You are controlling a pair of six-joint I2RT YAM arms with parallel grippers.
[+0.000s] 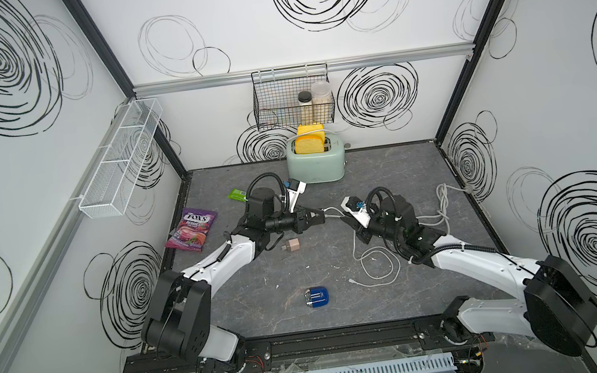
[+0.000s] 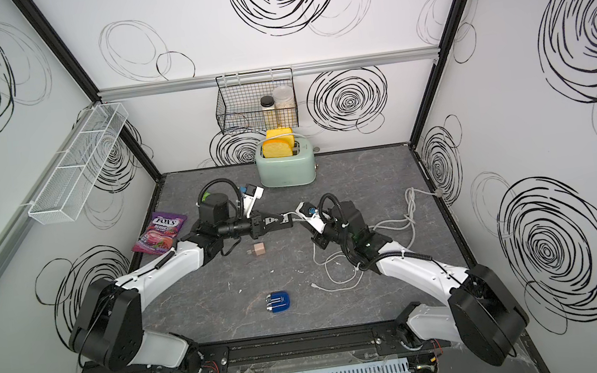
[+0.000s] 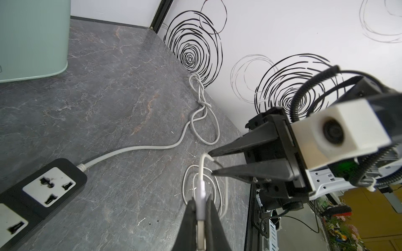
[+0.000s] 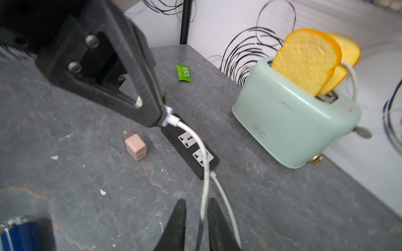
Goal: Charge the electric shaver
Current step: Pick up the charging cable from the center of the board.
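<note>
Mid-frame in a top view, the left gripper (image 1: pixel 321 217) is clamping the plug end of the thin white charging cable (image 3: pixel 201 192), while the right gripper (image 3: pixel 212 163) is standing parted around the cord. The glossy blue rounded electric shaver (image 1: pixel 317 298) is lying at lower centre, well apart from both. If the cord is catching on a right fingertip, any pull risks twisting the plug out of the clamp.

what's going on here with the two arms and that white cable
The left gripper has its jaws shut on the plug end of the white cable, lifted above the table. The right gripper faces it with jaws apart and the cable running loosely between them, so this looks like a handover. The electric shaver lies untouched near the front of the table. The pink charger cube lies on the table with nothing plugged into it, near the black power strip.
</note>
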